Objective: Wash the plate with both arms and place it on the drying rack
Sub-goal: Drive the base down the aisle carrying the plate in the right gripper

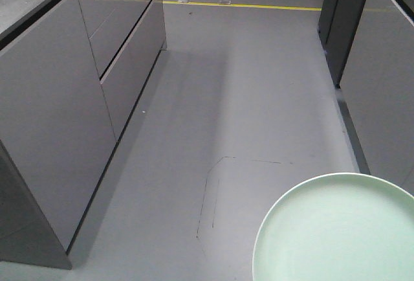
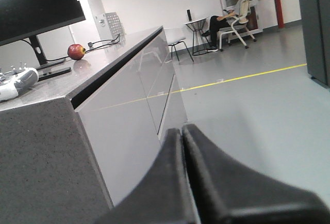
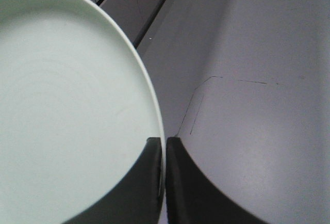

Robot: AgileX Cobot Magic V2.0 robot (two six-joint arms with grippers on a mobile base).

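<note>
My right gripper (image 3: pixel 164 142) pinches the rim of the round, smooth, pale mint-green plate (image 3: pixel 67 105), which spreads to that gripper's left, held above the grey floor (image 1: pixel 259 87). My left gripper (image 2: pixel 181 131) is pressed together and empty, beside the grey speckled counter (image 2: pixel 46 141).

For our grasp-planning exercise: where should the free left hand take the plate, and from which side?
Pinch the low rim at the plate's free left edge, coming from the left: it seems held near flat, face up, and the right hand grips the rim elsewhere.

Mint-green plate (image 1: pixel 336 236), grey floor (image 1: pixel 246 100), seemingly red apple (image 2: pixel 76 51)
</note>
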